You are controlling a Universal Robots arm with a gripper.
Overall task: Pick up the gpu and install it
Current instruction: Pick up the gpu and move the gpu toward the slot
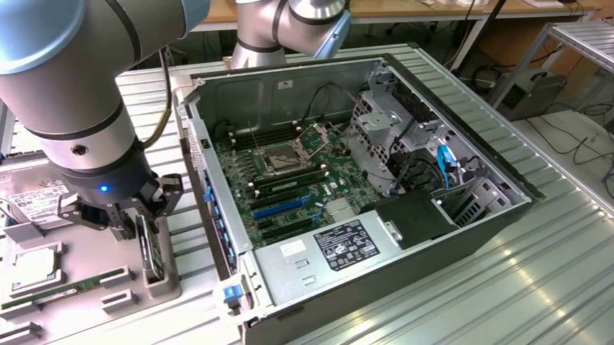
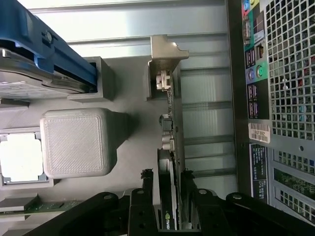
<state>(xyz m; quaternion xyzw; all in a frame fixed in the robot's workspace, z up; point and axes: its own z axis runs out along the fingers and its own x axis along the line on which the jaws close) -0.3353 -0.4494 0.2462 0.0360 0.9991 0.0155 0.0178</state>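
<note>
claw (image 1: 129,219) (image 2: 167,176): hanging low, sitting around the top edge of the gpu (image 1: 151,250) (image 2: 172,132); not showing whether squeezing it or loose.
gpu: standing on its thin edge in a slot of the gray holder (image 1: 165,284), just beside the open computer case (image 1: 403,251), not inside it yet.
silver bracket (image 2: 165,54): sitting at the end of the card far from the claw.
step in hand: most likely taking hold of the card for the pick-up.
doing it well: probably pressing flat on both sides of the board, holding it firmly, lifting straight up, not tipping it, not scraping the slot.
watching for: card slipping or twisting, bumping the case wall close by.
</note>
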